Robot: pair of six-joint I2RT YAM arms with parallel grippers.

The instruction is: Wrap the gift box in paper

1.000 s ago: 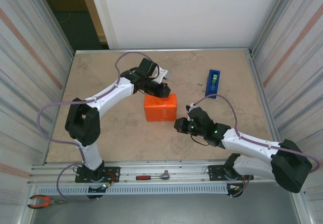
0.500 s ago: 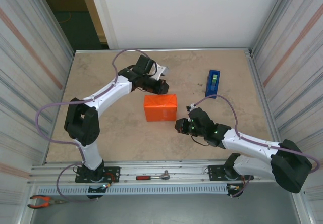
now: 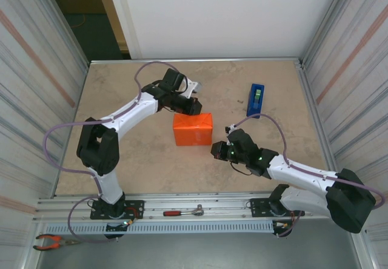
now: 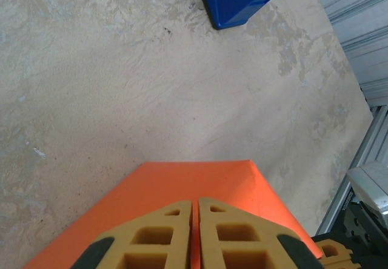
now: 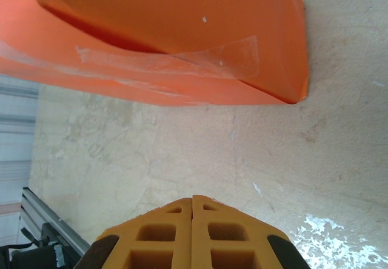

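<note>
Centrally on the tabletop (image 3: 139,154), the gift box (image 3: 193,129) is seen as a bright orange block, fully skinned in the paper (image 5: 182,14). The box's own sides are covered by that sheet and cannot be made out. A strip of clear tape (image 5: 230,60) is laid across a folded seam on the side of the block viewed from the right wrist. There one paper corner is creased to a point, and the rest of the block is cut off by the upper edge of the view.

The left jaws are positioned over the block's far edge. Their yellow fingers (image 4: 151,239) are pressed together along a thin seam, with nothing clamped between them. Whether they touch the paper cannot be told. The right jaws are placed near the block's near right corner, apart from it and low over the tabletop. Their fingers (image 5: 230,239) are likewise closed flat against each other and are empty.

A blue tape dispenser (image 3: 256,100) is stood well to the right of the block, toward the far side. In the left wrist view it is cut off by the top edge, and what it carries is too small to make out. On the rail at the near edge a red-handled ratchet tool (image 3: 182,211) is laid, and red-handled pliers (image 3: 51,242) are seen at the lower left.
</note>
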